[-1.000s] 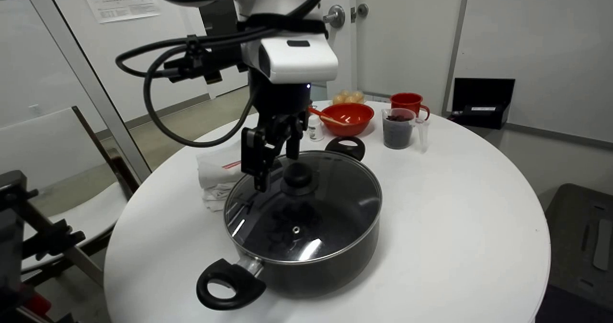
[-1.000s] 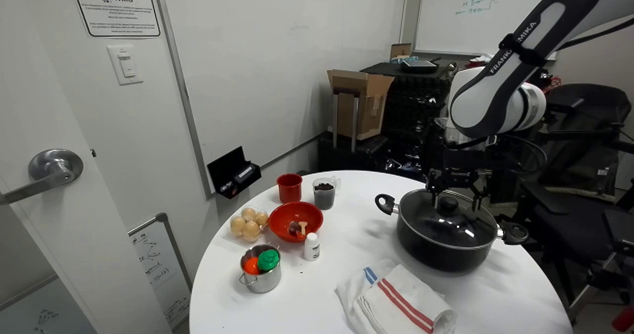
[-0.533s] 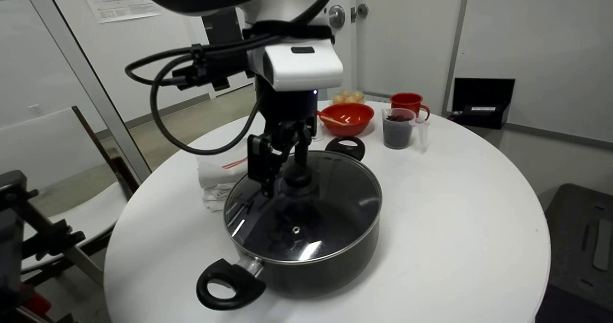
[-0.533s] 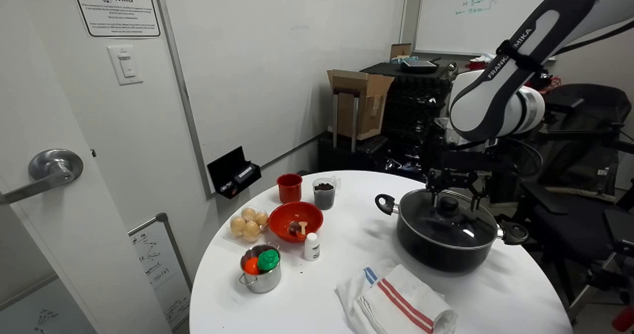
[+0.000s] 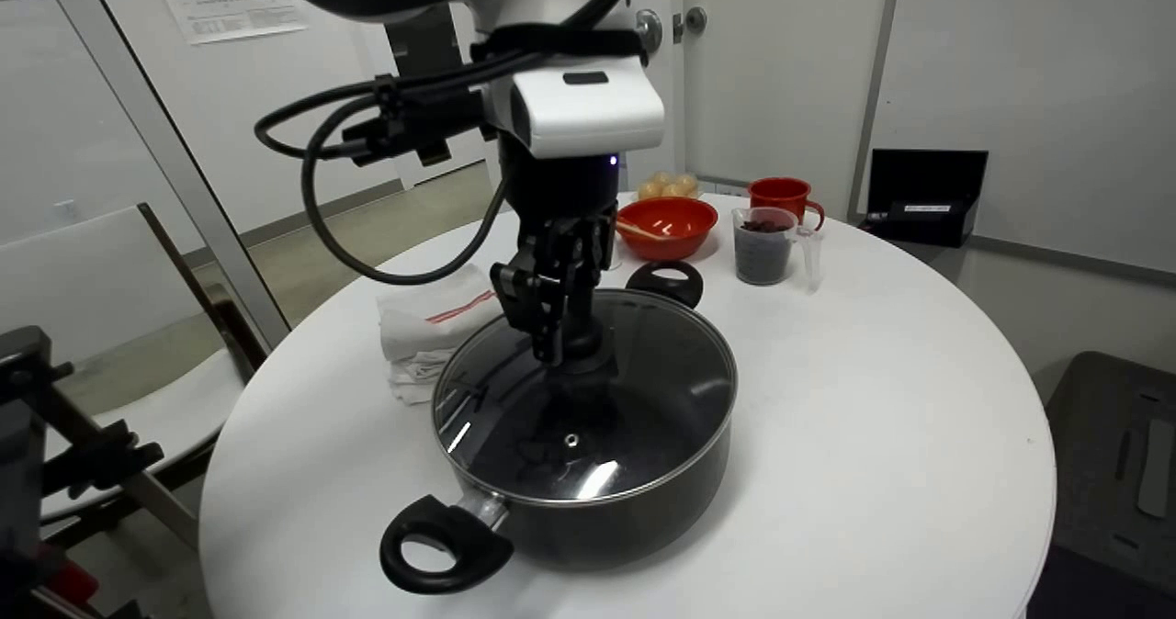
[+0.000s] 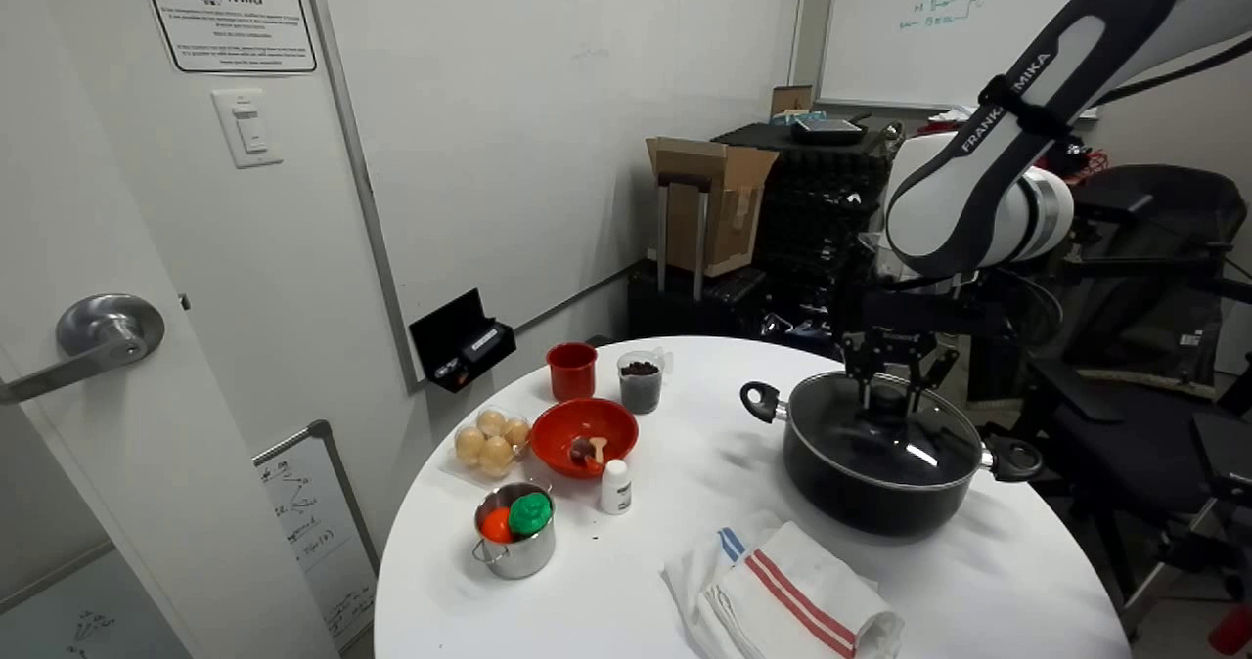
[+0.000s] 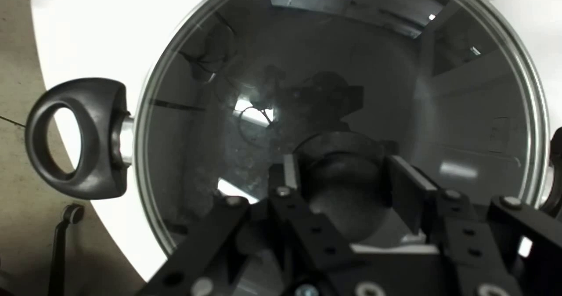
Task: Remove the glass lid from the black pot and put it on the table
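The clear glass lid with its metal rim lies flat over the black pot, which stands on the round white table. Both exterior views show the lid and the pot together. My gripper is shut on the lid's black centre knob, one finger on each side. From above, the lid fills most of the wrist view, with a pot handle at the left. In an exterior view the fingers partly hide the knob.
A folded towel lies beside the pot. Farther off stand a white bottle, a red bowl, a red mug, a measuring cup, a tray of eggs and a small steel pot.
The fingers have come together from wide apart onto the knob. My arm dipped, then rose slightly and shifted a little sideways. Lid and pot have moved by a hair with it.
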